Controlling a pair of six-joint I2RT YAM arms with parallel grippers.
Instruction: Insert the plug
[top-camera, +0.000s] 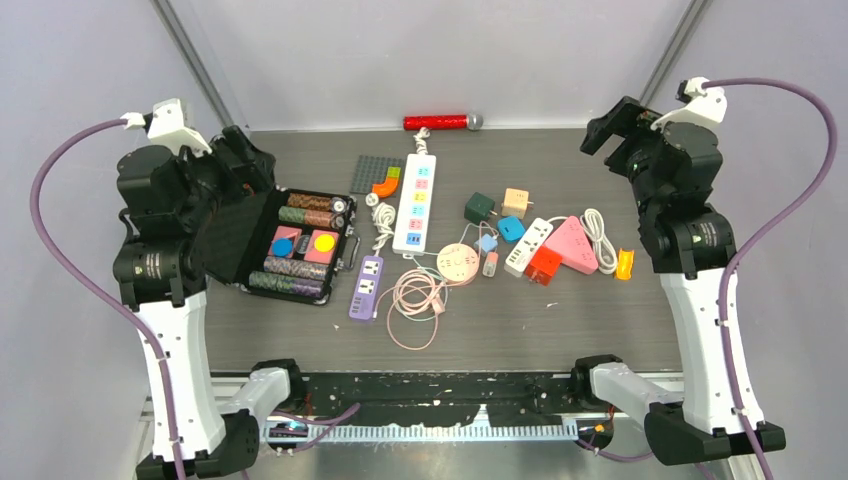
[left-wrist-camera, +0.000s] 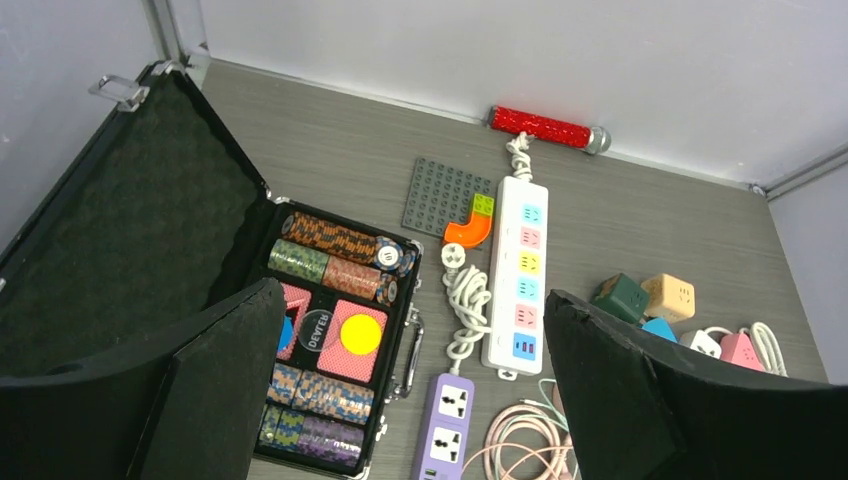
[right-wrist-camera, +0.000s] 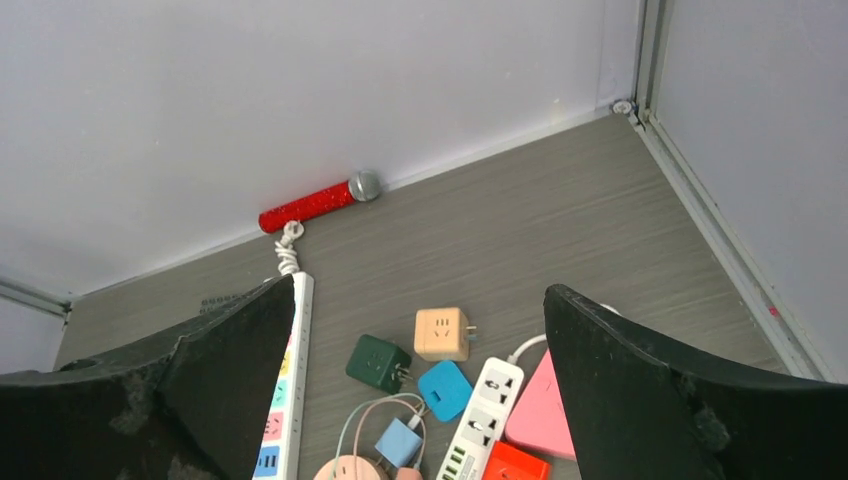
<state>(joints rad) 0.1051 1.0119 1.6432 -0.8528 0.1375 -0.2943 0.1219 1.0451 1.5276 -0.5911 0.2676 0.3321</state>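
"Hanging open, is the left gripper (left-wrist-camera: 412, 300)?"

"Yes, its jaws are standing wide apart, gripping nothing. It is hovering above the bench (left-wrist-camera: 330, 130), over the open case (left-wrist-camera: 120, 230), whose chips (left-wrist-camera: 340, 245) are lying below its left jaw."

"Where is the plug (left-wrist-camera: 454, 256) lying?"

"It is lying flat on the bench, well below the left gripper and ahead of the gap between its jaws, just right of the case. Its white cord (left-wrist-camera: 465, 305) is bunching up on the gripper's side of it. The long strip (left-wrist-camera: 516, 270) is lying just right of both, running away from the gripper."

"Is anything lying closer in?"

"A purple strip (left-wrist-camera: 446, 430) is lying nearer the gripper than the cord, with a pink cable (left-wrist-camera: 520, 440) looping to its right."

"How is the right gripper (right-wrist-camera: 420, 290) doing?"

"It is hanging open too, holding nothing, and the plug is lying well off to its left. Below it, a green cube (right-wrist-camera: 378, 362), a tan cube (right-wrist-camera: 443, 333) and a blue cube (right-wrist-camera: 444, 388) are sitting ahead of the gap between its jaws. A small white strip (right-wrist-camera: 480, 420) and a pink triangle (right-wrist-camera: 535, 405) are lying nearer its right jaw."

"What is lying farthest off?"

"A red microphone (right-wrist-camera: 320, 203) is lying along the back wall, ahead of both grippers, beyond the long strip."
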